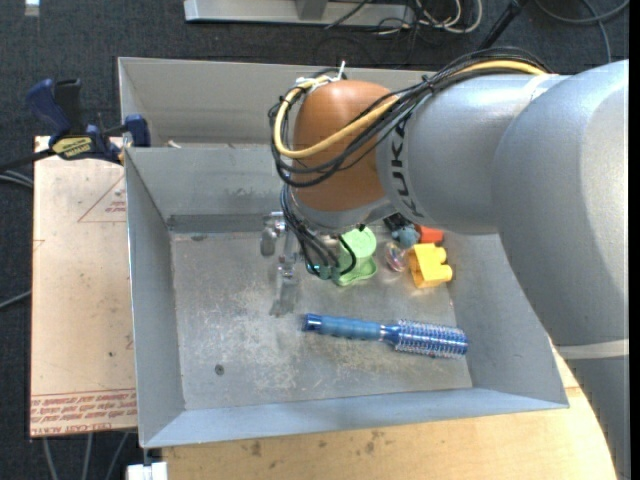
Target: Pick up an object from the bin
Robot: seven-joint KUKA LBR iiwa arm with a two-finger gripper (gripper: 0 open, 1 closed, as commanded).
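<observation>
In grey bin point(150, 288): gripper point(284, 280) down near bare floor, just beside green plastic piece point(357, 258); blue hairbrush point(385, 333) towards front wall; yellow block point(430, 266) at right.

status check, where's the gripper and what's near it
Gripper down over bare bin floor, mid-bin. Green plastic piece close at its view-right. Blue brush lying toward the front wall, yellow block past the green piece.
</observation>
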